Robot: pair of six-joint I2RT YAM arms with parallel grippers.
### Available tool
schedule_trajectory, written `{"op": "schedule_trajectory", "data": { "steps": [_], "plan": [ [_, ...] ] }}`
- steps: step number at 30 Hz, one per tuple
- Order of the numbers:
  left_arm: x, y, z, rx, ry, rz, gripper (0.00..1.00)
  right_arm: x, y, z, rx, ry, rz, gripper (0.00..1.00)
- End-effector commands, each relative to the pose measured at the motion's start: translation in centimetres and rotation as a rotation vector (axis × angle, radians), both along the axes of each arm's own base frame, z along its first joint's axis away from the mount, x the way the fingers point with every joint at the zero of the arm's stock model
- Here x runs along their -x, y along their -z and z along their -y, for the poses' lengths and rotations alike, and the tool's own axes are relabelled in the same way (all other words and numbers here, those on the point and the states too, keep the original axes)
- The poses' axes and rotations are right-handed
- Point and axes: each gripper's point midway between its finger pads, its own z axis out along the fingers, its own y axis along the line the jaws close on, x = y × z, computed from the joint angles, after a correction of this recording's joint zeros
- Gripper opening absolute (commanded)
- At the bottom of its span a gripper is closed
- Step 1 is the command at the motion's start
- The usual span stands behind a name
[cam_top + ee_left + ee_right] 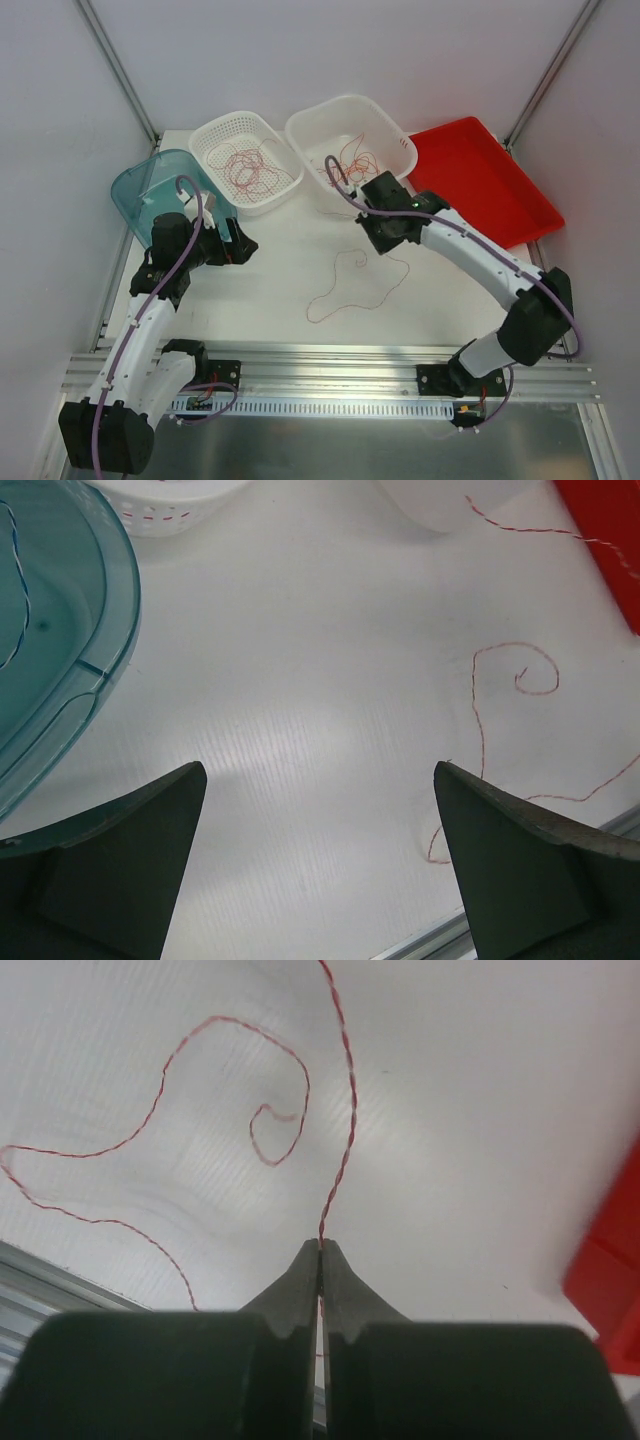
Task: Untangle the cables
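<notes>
A loose red-orange cable (355, 280) lies in loops on the white table between the arms; it also shows in the left wrist view (478, 720) and the right wrist view (190, 1040). My right gripper (320, 1245) is shut on a thin twisted red strand (345, 1130) that runs away from its tips; in the top view this gripper (378, 238) hangs just in front of the right basket. My left gripper (320, 770) is open and empty above bare table, left of the loose cable (238, 248). More tangled cables lie in the left basket (245, 170) and the right basket (355, 160).
Two white baskets (290, 185) (400, 140) stand at the back. A red tray (480, 180) is at the back right, a teal bin (140, 190) at the back left holding a blue-white strand (20, 610). A metal rail (330, 360) runs along the near edge.
</notes>
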Motion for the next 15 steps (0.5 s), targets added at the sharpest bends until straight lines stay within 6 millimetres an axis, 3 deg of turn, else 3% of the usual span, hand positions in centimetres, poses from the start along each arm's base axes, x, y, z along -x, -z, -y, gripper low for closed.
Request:
{"op": "schedule_trajectory", "data": {
  "steps": [1,6,7,9,11,15],
  "plan": [
    [0.2,-0.4,0.6,0.008,0.038,0.019,0.99,-0.5,-6.1,4.7,0.087,0.095,0.121,0.01],
    [0.2,-0.5,0.7,0.008,0.040,0.022,0.99,-1.3,-13.5,8.9,0.093,0.237,0.261,0.01],
    [0.3,-0.5,0.7,0.010,0.042,0.019,0.99,-1.7,-15.9,10.3,0.088,0.291,0.306,0.01],
    [0.3,-0.6,0.8,0.007,0.043,0.022,0.99,-2.0,-18.0,11.8,0.086,0.348,0.346,0.01],
    [0.4,-0.6,0.8,0.004,0.046,0.025,0.99,-2.6,-20.3,14.6,0.109,0.465,0.399,0.01],
    [0.6,-0.5,0.9,-0.008,0.053,0.026,0.99,-2.8,-22.6,18.5,0.102,0.632,0.457,0.01]
  ]
}}
